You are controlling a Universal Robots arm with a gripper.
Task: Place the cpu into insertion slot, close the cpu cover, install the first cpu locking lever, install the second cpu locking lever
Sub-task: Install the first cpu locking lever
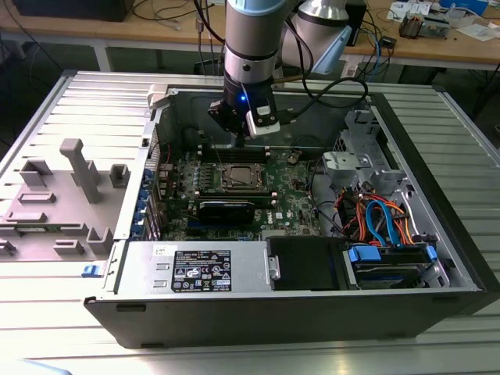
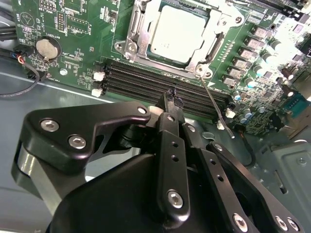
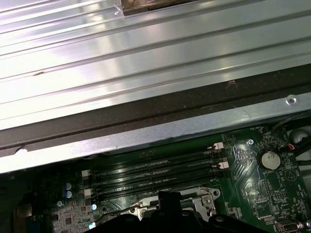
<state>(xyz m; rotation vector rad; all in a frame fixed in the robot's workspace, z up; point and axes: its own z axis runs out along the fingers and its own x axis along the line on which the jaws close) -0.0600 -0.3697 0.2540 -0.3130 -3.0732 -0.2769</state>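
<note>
The tool [image 2: 171, 98] has its fingers together on nothing, tips over the memory slots [image 2: 146, 82]. In the exterior view the insertion slot [image 1: 241, 176] lies at 6 o'clock from it, the cpu [image 2: 177, 31] seated inside and the cpu cover [image 2: 217, 41] down around it. A thin cpu locking lever [image 2: 216, 104] runs from the slot's corner toward the tool.

cpu cover [image 2: 216, 41] cropped at view's edge, insertion slot [image 3: 206, 200] seemingly mostly behind tool [image 3: 167, 196]

The cpu [image 2: 177, 31] seemingly sits in insertion slot [image 2: 132, 47].
</note>
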